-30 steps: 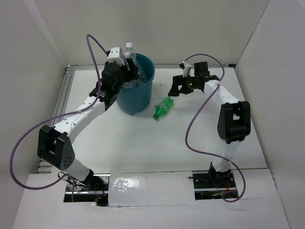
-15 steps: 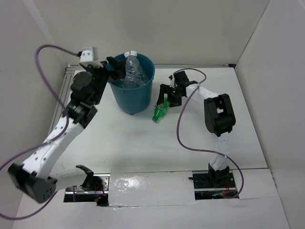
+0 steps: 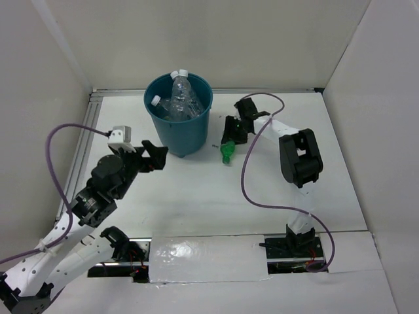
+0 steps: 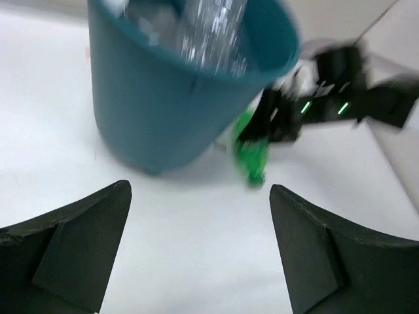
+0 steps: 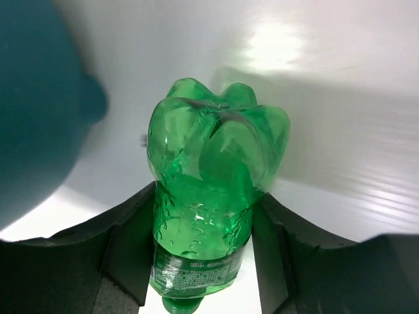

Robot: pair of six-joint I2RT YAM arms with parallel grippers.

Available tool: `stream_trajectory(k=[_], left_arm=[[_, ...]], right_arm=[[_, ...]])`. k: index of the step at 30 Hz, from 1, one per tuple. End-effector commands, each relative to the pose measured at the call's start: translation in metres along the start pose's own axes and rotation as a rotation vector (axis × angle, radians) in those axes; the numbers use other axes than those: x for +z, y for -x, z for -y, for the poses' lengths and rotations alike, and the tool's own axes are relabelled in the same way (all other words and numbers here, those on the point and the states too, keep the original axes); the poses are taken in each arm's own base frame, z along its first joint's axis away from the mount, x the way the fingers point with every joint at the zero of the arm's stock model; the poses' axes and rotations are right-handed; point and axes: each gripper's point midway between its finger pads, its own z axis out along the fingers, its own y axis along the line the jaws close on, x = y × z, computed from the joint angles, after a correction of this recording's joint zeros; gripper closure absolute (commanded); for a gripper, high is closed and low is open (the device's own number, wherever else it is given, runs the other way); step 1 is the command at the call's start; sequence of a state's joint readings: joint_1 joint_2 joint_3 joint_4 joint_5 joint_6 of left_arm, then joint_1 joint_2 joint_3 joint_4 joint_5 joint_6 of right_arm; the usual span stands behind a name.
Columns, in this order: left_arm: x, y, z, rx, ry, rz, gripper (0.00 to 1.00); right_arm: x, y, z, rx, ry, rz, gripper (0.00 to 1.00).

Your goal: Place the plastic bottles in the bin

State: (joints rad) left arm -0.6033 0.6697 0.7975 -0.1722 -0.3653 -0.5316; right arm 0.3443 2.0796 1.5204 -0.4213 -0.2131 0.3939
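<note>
Black left gripper [image 3: 154,158]: fingers spread wide apart, holding nothing. It sits high over the table [image 3: 196,203] at about 7 o'clock from the bin and points toward it.

Teal bin [image 3: 186,134]: upright at the table's 11 o'clock. It contains clear bottles [image 3: 178,91] with white caps showing, one standing above the rim.

Green bottle [image 3: 226,154]: the one bottle seen outside the bin, just beside it at about 4 o'clock and apart from its wall. The right wrist view shows its lobed base toward the camera and its cap end away.

Right gripper [image 3: 228,140]: fingers closed against both sides of the green bottle near its label. Whether the bottle is off the table cannot be told.

Step in hand: pick-up of the green bottle by the right arm, judged the last item.

Next move calls for: a lift high enough for the hanging bottle to pass the rim, then travel toward 10 o'clock over the opening and release. The standing clear bottle leaves little room, so dropping nearer the bin's 3 o'clock side seems wiser.
</note>
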Motion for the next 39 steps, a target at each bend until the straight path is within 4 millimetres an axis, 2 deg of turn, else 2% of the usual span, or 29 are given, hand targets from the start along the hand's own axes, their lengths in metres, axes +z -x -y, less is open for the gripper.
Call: stream_trajectory(k=[1,2,4,5,6,7,8,9,10,12,13,14,15,16,17,18,19,22,23,24,26,29,30,32,34,36,37,39], left_arm=[[-0.007,-0.042,-0.008,-0.083,0.03,-0.112,0.01],[-0.007,-0.06,-0.016,-0.082,0.056,-0.154,0.01],[-0.009,-0.076,-0.013,-0.103,0.044,-0.192,0.01],[-0.009,-0.089,-0.016,-0.101,0.049,-0.219,0.01],[-0.01,-0.098,-0.019,-0.101,0.06,-0.234,0.01],[-0.01,-0.098,-0.019,-0.101,0.061,-0.235,0.01],[-0.01,-0.098,-0.019,-0.114,0.057,-0.227,0.01],[-0.009,-0.102,-0.02,-0.113,0.058,-0.228,0.01],[-0.009,-0.102,-0.02,-0.113,0.058,-0.228,0.01],[-0.009,-0.104,-0.021,-0.113,0.059,-0.23,0.01],[-0.009,-0.105,-0.019,-0.111,0.051,-0.234,0.01],[-0.009,-0.112,-0.02,-0.105,0.052,-0.253,0.01],[-0.009,-0.112,-0.02,-0.105,0.052,-0.253,0.01],[-0.009,-0.112,-0.02,-0.105,0.052,-0.253,0.01],[-0.009,-0.117,-0.023,-0.1,0.058,-0.263,0.01],[-0.01,-0.118,-0.021,-0.107,0.052,-0.267,0.01],[-0.011,-0.121,-0.022,-0.107,0.052,-0.267,0.01],[-0.014,-0.118,-0.022,-0.124,0.043,-0.251,0.01],[-0.016,-0.124,-0.023,-0.117,0.041,-0.265,0.01],[-0.017,-0.121,-0.021,-0.133,0.036,-0.254,0.01],[-0.018,-0.122,-0.023,-0.134,0.034,-0.252,0.01],[-0.021,-0.122,-0.024,-0.135,0.032,-0.249,0.01],[-0.021,-0.122,-0.024,-0.135,0.032,-0.249,0.01],[-0.02,-0.12,-0.023,-0.14,0.026,-0.24,0.01],[-0.018,-0.121,-0.02,-0.142,0.017,-0.245,0.01],[-0.014,-0.128,-0.018,-0.128,0.009,-0.269,0.01],[-0.011,-0.122,-0.014,-0.122,-0.001,-0.256,0.01],[-0.007,-0.125,-0.011,-0.108,-0.004,-0.271,0.01]], right_arm=[[-0.086,0.086,-0.004,-0.123,0.029,0.275,0.97],[-0.106,0.106,0.0,-0.147,0.035,0.336,0.97],[-0.169,0.152,-0.026,-0.275,0.098,0.519,0.98],[-0.192,0.167,-0.036,-0.316,0.119,0.583,0.98],[-0.231,0.186,-0.062,-0.4,0.184,0.682,0.98],[-0.233,0.186,-0.069,-0.419,0.221,0.69,0.98],[-0.262,0.198,-0.089,-0.462,0.274,0.761,0.98],[-0.278,0.207,-0.102,-0.496,0.311,0.816,0.98],[-0.292,0.21,-0.124,-0.521,0.382,0.842,0.98],[-0.304,0.213,-0.153,-0.549,0.471,0.886,0.98],[-0.295,0.213,-0.163,-0.555,0.513,0.87,0.98],[-0.304,0.217,-0.176,-0.569,0.539,0.899,0.98],[-0.3,0.211,-0.198,-0.59,0.577,0.89,0.97],[-0.28,0.211,-0.205,-0.598,0.586,0.859,0.97],[-0.291,0.214,-0.222,-0.633,0.605,0.89,0.95],[-0.285,0.209,-0.238,-0.649,0.617,0.881,0.95],[-0.261,0.207,-0.239,-0.643,0.595,0.844,0.92],[-0.241,0.199,-0.252,-0.672,0.586,0.824,0.86],[-0.241,0.201,-0.251,-0.674,0.571,0.832,0.85],[-0.225,0.193,-0.252,-0.672,0.573,0.797,0.82],[-0.216,0.191,-0.247,-0.67,0.555,0.781,0.78],[-0.205,0.185,-0.241,-0.669,0.541,0.746,0.6],[-0.2,0.184,-0.239,-0.676,0.534,0.738,0.39],[-0.211,0.18,-0.238,-0.685,0.529,0.736,0.18],[-0.21,0.174,-0.237,-0.697,0.534,0.715,0.0],[-0.226,0.171,-0.234,-0.708,0.542,0.709,0.0],[-0.235,0.174,-0.232,-0.707,0.537,0.723,0.0],[-0.256,0.172,-0.234,-0.719,0.537,0.742,0.0]])
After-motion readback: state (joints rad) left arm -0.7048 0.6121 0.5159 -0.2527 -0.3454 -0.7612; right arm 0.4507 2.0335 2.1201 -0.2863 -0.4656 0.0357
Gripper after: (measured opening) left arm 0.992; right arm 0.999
